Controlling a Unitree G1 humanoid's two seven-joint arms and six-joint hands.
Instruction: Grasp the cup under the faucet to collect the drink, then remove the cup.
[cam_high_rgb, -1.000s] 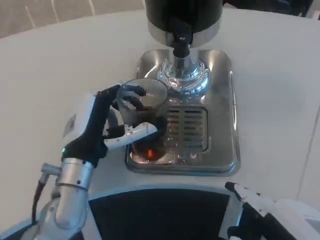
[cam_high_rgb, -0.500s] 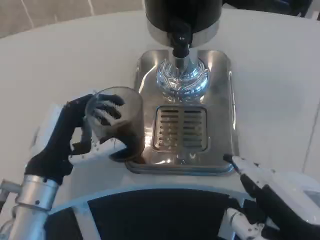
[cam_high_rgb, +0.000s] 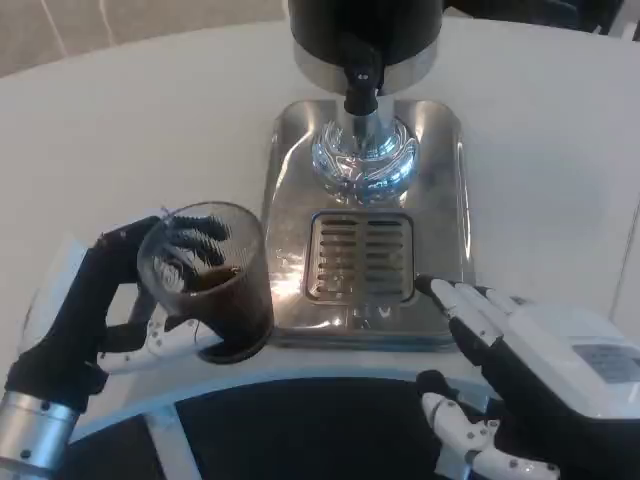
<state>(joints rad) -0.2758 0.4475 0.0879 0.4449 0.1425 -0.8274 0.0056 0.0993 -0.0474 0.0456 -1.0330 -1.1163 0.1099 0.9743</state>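
1. Clear cup holding dark drink is held up over the white worktop, just left of the steel drip tray.
2. Left hand wraps its fingers around it.
3. Black faucet hangs above the tray.
4. Right hand, fingers spread, holds nothing, near the tray's front right corner.

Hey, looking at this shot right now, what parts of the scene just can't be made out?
- Dispenser, head view: its upper body is cut off by the top edge.
- Left hand: its palm is hidden behind the cup; only fingers show through the glass.
- Right hand: its wrist is cut off by the right edge.
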